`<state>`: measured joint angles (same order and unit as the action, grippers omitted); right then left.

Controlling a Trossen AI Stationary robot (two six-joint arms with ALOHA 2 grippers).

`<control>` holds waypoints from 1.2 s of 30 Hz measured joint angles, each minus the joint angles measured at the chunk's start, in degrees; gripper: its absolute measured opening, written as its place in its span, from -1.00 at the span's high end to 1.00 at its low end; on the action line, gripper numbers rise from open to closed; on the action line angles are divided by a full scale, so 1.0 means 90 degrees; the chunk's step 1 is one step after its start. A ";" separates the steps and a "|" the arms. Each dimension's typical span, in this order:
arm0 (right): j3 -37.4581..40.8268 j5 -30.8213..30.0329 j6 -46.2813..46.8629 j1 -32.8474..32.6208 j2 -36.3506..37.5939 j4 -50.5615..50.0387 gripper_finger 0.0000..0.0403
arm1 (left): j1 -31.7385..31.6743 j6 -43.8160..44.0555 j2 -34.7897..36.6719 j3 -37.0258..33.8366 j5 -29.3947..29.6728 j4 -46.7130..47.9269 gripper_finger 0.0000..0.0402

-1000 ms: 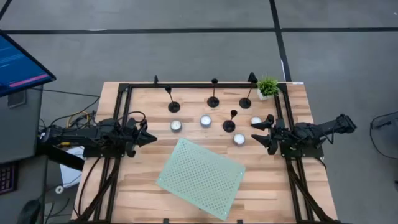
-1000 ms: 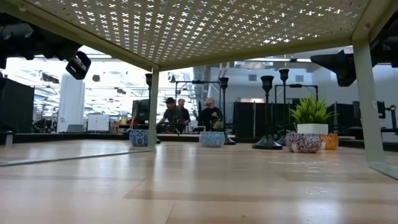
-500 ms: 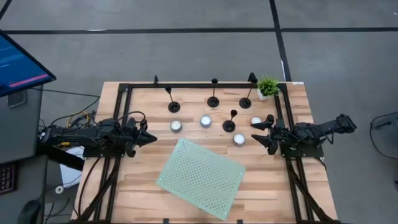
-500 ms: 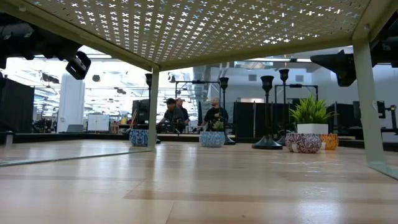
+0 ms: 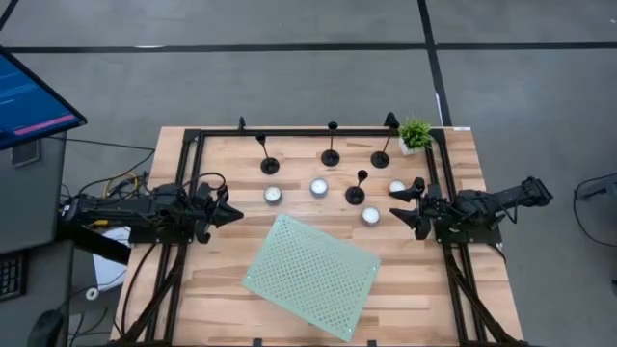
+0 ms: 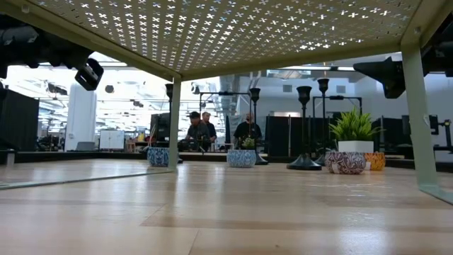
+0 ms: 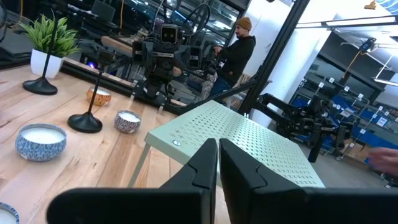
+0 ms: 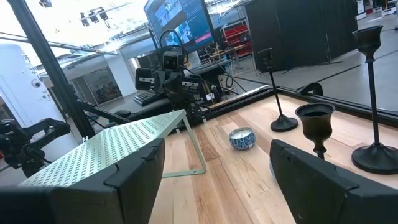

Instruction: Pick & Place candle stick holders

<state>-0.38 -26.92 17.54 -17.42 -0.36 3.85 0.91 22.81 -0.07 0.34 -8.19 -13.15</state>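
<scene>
Four black candle stick holders stand upright on their round bases at the far half of the table: one at the far left, one at the far middle, one at the far right and one nearer. My left gripper is shut and empty at the table's left side; its shut fingers show in the left wrist view. My right gripper is open and empty at the right side, just right of the nearer holder. Neither touches a holder.
Several low tealight candles sit among the holders. A pale green perforated rack stands on thin legs at the near middle. A small potted plant is at the far right corner. A black frame rims the table. People show beyond the table.
</scene>
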 joint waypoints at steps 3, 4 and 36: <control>0.0000 0.0000 0.0000 0.0001 0.0001 -0.0001 -0.40 | -0.0002 0.0000 0.0000 0.0000 0.0001 -0.0021 0.91; 0.0001 0.0000 0.0000 -0.0001 0.0000 0.0001 -0.40 | -0.0002 0.0000 0.0002 0.0000 -0.0002 -0.0023 0.91; 0.0002 -0.0170 -0.0578 0.0152 0.0002 0.0376 -0.40 | -0.0002 0.0568 -0.0743 0.0002 0.2178 -0.3438 0.92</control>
<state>-0.36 -28.45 12.34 -16.05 -0.34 7.23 0.89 27.92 -6.76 0.36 11.41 -44.09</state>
